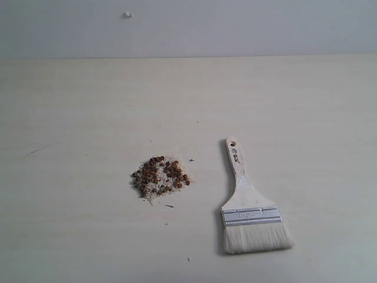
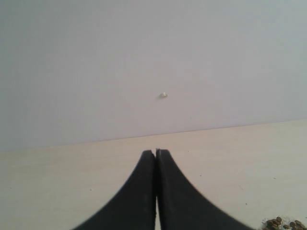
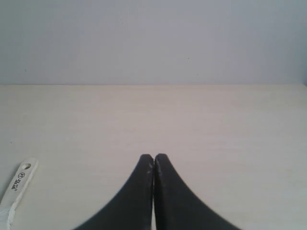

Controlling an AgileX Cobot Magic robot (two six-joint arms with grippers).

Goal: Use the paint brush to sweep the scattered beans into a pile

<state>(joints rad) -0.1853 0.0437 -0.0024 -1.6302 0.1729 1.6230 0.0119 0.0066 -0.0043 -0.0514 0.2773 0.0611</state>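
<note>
Many small reddish-brown beans [image 1: 154,171] lie gathered into one pile [image 1: 160,177] left of the middle of the pale table [image 1: 82,112], mixed with whitish grains [image 1: 158,187]. A few tiny dark specks [image 1: 169,206] lie on the bare surface just on the near side of the clump, and a small cross mark [image 1: 191,160] sits just beyond its right edge. Further right, well apart from the pile, the paint brush [image 1: 250,203] lies flat on the table with nothing gripping it. Its wooden handle [image 1: 237,165], with the hole at its end, points toward the grey wall [image 1: 235,29]. Its whitish bristles [image 1: 257,239] face the near edge, and the silver ferrule [image 1: 252,215] sits between the two. High on the wall, toward the left, is a small white nub [image 1: 128,15].

The left gripper [image 2: 156,152] has its two dark fingers [image 2: 139,191] pressed together with nothing between them, over bare table; a few beans show near it, clear of the fingers. The right gripper [image 3: 153,156] is likewise clenched on nothing, tips touching, and the holed end of the brush handle lies off to one side, apart from it.
</note>
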